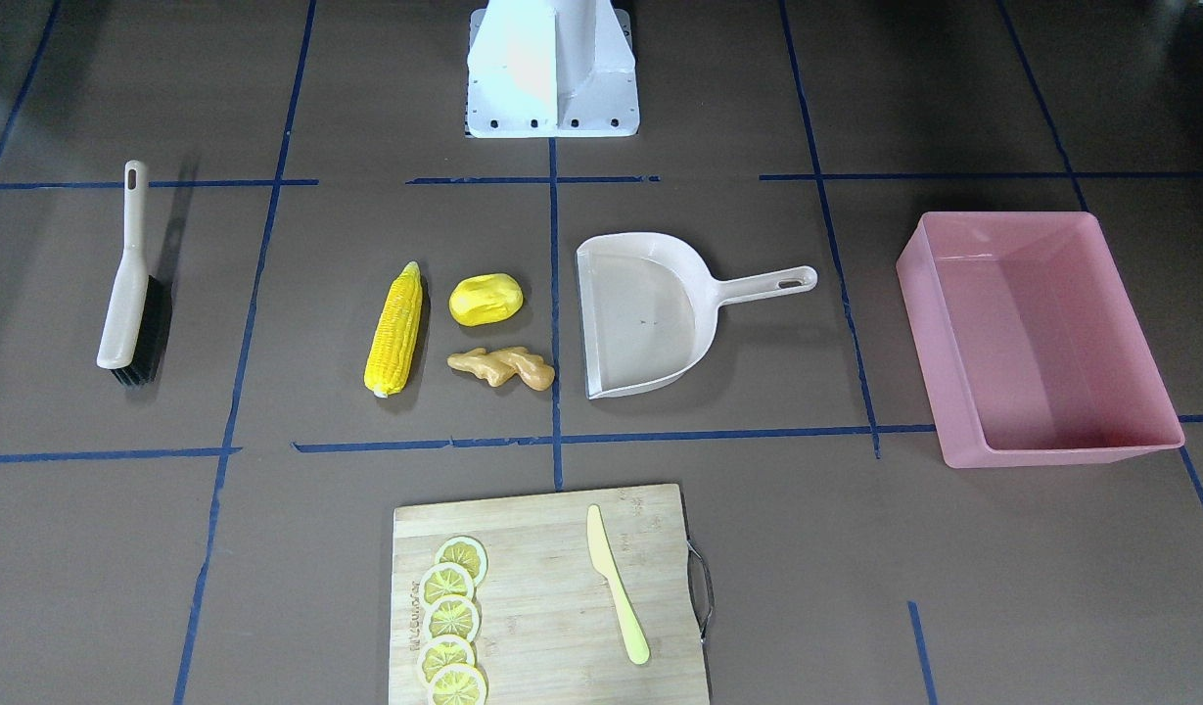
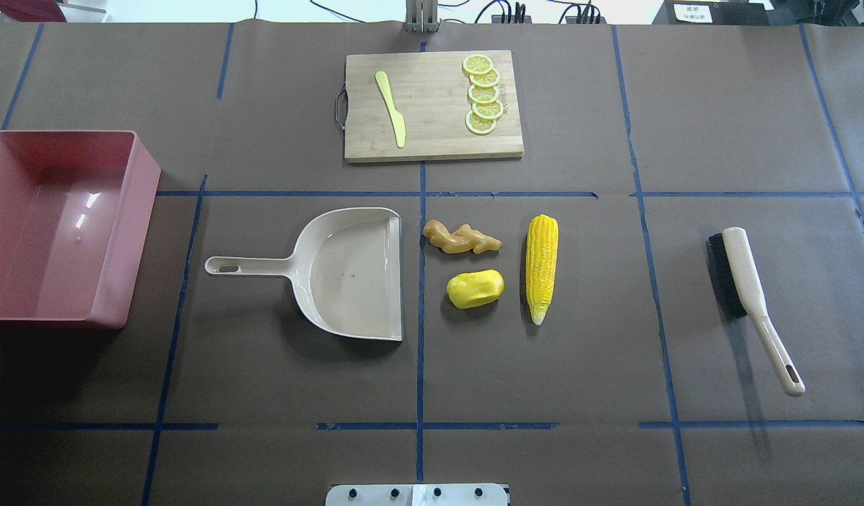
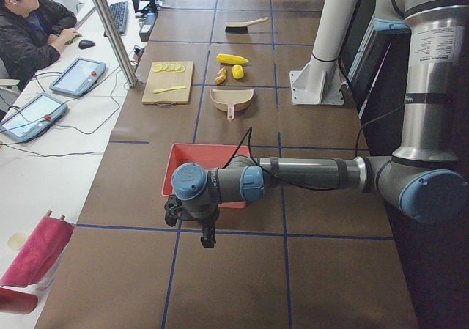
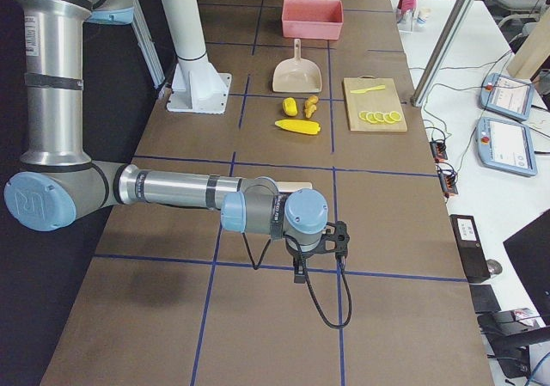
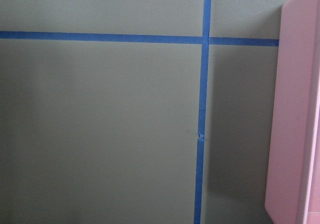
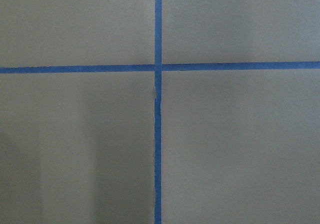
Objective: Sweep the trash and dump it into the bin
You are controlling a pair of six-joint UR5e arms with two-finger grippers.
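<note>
The trash lies in the middle of the table: a yellow corn cob [image 2: 541, 267], a yellow potato-like lump [image 2: 475, 289] and a tan ginger root [image 2: 462, 238]. A beige dustpan [image 2: 347, 274] lies just left of them, its mouth facing them. A beige brush with black bristles [image 2: 751, 302] lies far right. The empty pink bin [image 2: 52, 225] stands at the far left. My left gripper [image 3: 198, 230] hangs beside the bin's outer end, and the bin's wall shows in the left wrist view [image 5: 295, 124]. My right gripper [image 4: 314, 257] hangs over bare table beyond the brush. I cannot tell whether either is open.
A wooden cutting board [image 2: 432, 133] at the far middle holds lemon slices [image 2: 484, 93] and a pale yellow knife [image 2: 391, 107]. The robot's white base [image 1: 552, 69] stands at the near edge. An operator [image 3: 33, 28] sits beside the table.
</note>
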